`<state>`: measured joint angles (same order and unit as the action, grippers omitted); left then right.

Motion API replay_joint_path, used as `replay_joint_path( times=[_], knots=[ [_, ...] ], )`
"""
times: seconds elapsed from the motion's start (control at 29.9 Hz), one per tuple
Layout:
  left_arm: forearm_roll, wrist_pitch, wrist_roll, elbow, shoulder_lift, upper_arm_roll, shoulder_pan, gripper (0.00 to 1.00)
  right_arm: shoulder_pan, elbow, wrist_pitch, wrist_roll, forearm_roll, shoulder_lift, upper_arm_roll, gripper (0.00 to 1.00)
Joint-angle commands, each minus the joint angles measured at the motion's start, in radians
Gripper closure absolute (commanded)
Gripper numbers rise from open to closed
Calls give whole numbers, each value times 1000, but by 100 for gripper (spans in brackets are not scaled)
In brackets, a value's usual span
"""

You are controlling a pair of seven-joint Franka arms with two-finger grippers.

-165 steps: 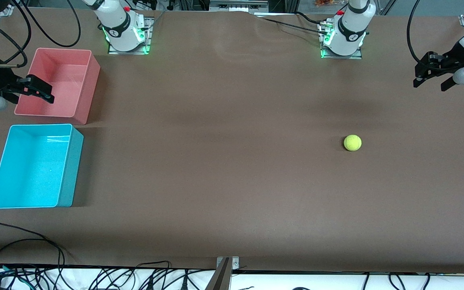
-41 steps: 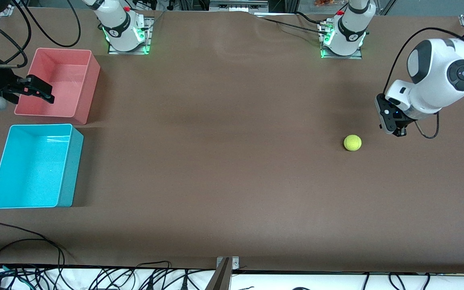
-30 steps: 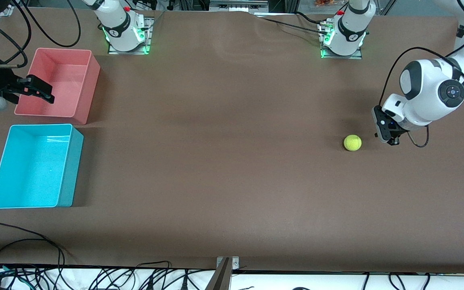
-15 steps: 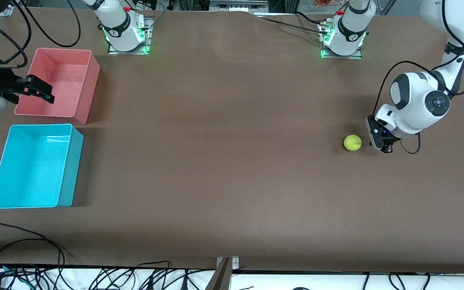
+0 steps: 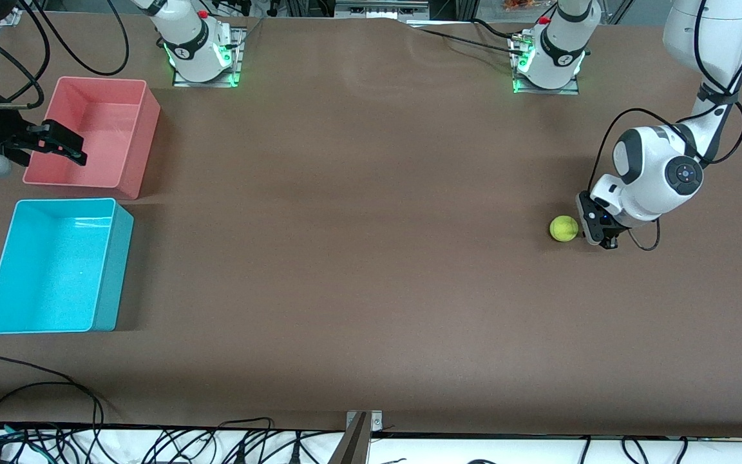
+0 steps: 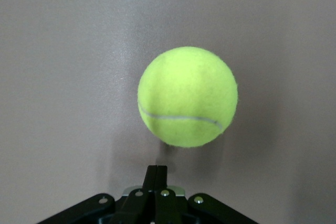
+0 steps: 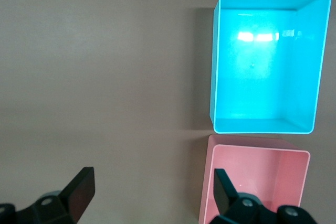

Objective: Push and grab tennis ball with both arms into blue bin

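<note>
Trouble could come quickly from this spot: the left gripper (image 5: 593, 227) sits low on the table (image 5: 371, 270) just beside the tennis ball (image 5: 564, 228), on the side toward the left arm's end, with its fingers (image 6: 156, 179) clenched flat together into one thin blade. A blade that narrow meeting a round ball off-centre would likely send it skidding toward the table's near or top edge instead of straight along the worktop. Too sharp a shove, and I'd expect it to roll past the reach of the waiting arm (there is a long stretch of bare brown surface to cross).

The ball rests on the table near the left arm's end, roughly midway between the near edge and the edge where the bases stand, well apart from both tubs. A ball has no long axis and no real heading; all I can offer is its white seam (image 6: 181, 118), which curves across the face turned to the left wrist camera.

Over at the right arm's end, the right gripper (image 5: 55, 143) waits with fingers (image 7: 80, 190) spread wide, hanging over the rim of the pink bin (image 5: 142, 138). The blue bin (image 5: 113, 270) stands just beside the pink one, nearer the front camera, close to that corner and empty.
</note>
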<state>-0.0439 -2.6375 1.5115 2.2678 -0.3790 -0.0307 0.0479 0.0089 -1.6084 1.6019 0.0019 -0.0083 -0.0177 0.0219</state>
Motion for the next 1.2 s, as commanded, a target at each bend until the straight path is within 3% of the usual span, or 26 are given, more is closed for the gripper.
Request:
replay_joint_path(
  times=[0.0,0.4,0.53,0.73,1.17],
  knots=[
    [-62,-6,38,-16,-23,3,-10,100,-10,22,-16,-13,5,-8,4,0],
    [-188,-87,16,-20,-61,61,-69,100,-10,22,-16,-11,5,-8,4,0],
    [-237,-87,-109,-33,-69,90,-125,100,-10,22,-16,-11,5,-8,4,0],
    [-217,-84,-416,-48,-72,193,-158,100,-10,22,-16,-5,5,-8,4,0],
    [-155,-78,-511,-51,-66,199,-171,100,3,22,-19,-5,5,-10,7,0]
  ],
)
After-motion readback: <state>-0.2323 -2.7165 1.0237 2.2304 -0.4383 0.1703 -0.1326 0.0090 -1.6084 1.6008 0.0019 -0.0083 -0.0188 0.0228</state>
